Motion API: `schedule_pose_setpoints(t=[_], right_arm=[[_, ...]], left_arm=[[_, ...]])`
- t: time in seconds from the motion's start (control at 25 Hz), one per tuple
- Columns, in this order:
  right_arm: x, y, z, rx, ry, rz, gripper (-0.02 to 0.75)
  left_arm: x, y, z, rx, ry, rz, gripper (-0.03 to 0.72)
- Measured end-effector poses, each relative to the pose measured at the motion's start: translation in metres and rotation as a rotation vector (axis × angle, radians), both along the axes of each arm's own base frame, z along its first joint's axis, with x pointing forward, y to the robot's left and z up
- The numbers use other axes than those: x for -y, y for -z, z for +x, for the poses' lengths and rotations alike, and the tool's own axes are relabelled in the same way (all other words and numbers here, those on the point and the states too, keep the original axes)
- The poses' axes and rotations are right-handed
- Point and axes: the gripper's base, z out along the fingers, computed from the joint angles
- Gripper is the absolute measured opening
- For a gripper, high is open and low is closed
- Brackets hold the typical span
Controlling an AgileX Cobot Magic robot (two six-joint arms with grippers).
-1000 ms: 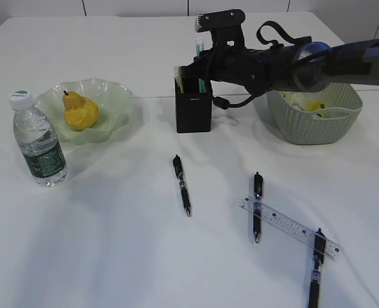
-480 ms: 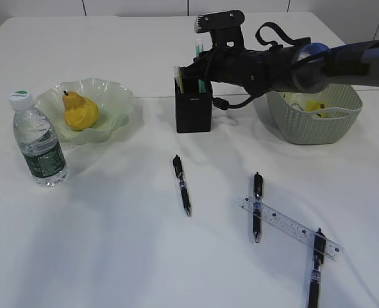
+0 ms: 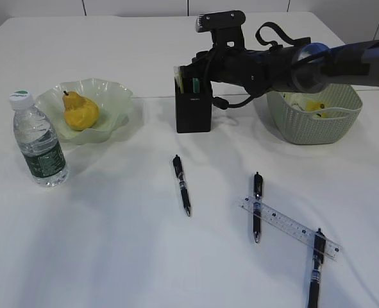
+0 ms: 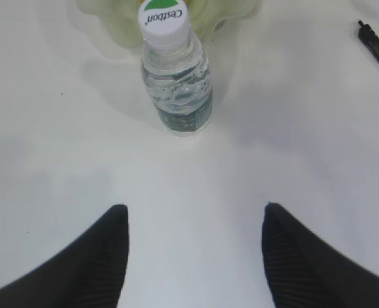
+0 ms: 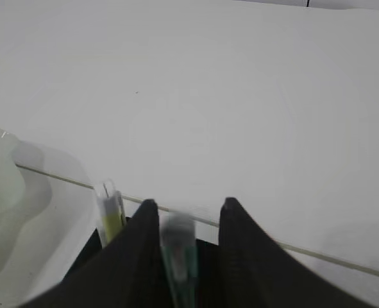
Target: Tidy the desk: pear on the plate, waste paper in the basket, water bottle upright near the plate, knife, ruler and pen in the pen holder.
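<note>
The yellow pear [image 3: 80, 112] lies on the pale green plate [image 3: 115, 96]. Beside the plate the water bottle [image 3: 38, 141] [image 4: 176, 77] stands upright. My left gripper [image 4: 192, 208] hovers open over bare desk, short of the bottle. My right gripper [image 3: 197, 72] [image 5: 188, 204] hangs over the black pen holder [image 3: 193, 115], jaws apart. A blurred teal item [image 5: 179, 250] sits loose between them and reaches down into the holder, beside a yellow-and-clear item [image 5: 111, 212]. I cannot tell which is the knife. The clear ruler [image 3: 290, 226] lies flat among three black pens [image 3: 181, 185]. Crumpled paper [image 3: 311, 104] is in the basket [image 3: 317, 131].
One pen [image 3: 257, 206] lies under the ruler's left end and another [image 3: 315, 268] at its right end near the front edge. The right arm stretches over the basket. A seam runs across the desk behind the holder.
The right gripper's jaws have spread apart. The teal item that stuck up above the pen holder has dropped lower into it. The left gripper has not moved.
</note>
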Motion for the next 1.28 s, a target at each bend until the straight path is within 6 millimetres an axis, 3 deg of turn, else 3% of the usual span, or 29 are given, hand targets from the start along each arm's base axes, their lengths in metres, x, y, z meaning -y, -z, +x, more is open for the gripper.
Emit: schedule_pose_setpoints(t=[0.32, 0.64, 0.8, 1.28], right_arm=[[0.001, -0.004, -0.002, -0.049, 0.016, 0.014, 0.280], [0.005, -0.063, -0.010, -0.052, 0.029, 0.014, 0.280], [0.007, -0.078, -0.015, -0.103, 0.038, -0.005, 0.281], [0.029, -0.140, -0.057, -0.261, 0.050, -0.222, 0.281]], left_arm=[[0.000, 0.000, 0.000, 0.001, 0.000, 0.000, 0.452], [0.000, 0.000, 0.000, 0.001, -0.001, -0.006, 0.446], [0.001, 0.000, 0.000, 0.000, -0.001, -0.008, 0.431], [0.003, 0.000, 0.000, -0.006, -0.006, -0.050, 0.426]])
